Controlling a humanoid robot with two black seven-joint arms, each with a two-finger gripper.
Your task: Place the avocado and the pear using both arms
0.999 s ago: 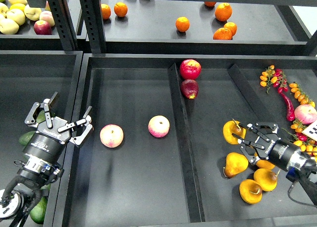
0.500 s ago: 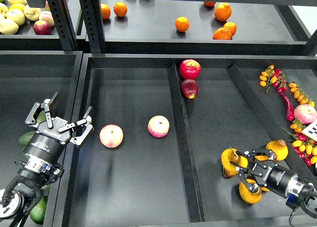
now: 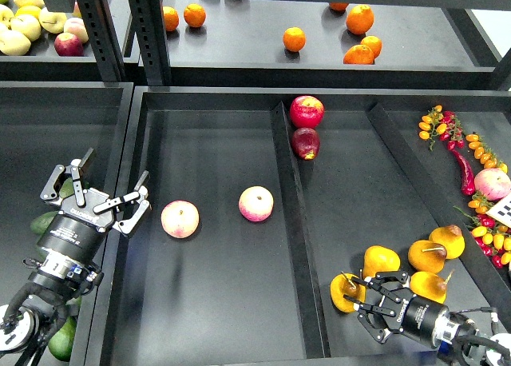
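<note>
R claw (image 3: 369, 304) sits low in the mid bin, fingers partly open around a pear (image 3: 345, 292) at the bin's left wall, just letting go of it. Whether the pads touch the skin can't be told; the far fingers are dark against the tray. Four more pears (image 3: 382, 260) lie just beside, to the R and behind.

Judgement: step in hand is setting the pear down. To do it well, rest the fruit on the bin floor, keep clear of the stem on top, open slow, since a squat pear may roll toward the divider (image 3: 302, 246). Lift straight up to avoid nudging the neighbours.

L claw (image 3: 104, 192) hangs spread, holding nothing, over the rim between the L tray and the wide bin. An avocado (image 3: 43, 222) lies under and behind its wrist, partly hidden; another (image 3: 62, 339) shows at the bottom edge. L arm needs to back up and drop. Two apples (image 3: 180, 219) sit near, not wanted.
</note>
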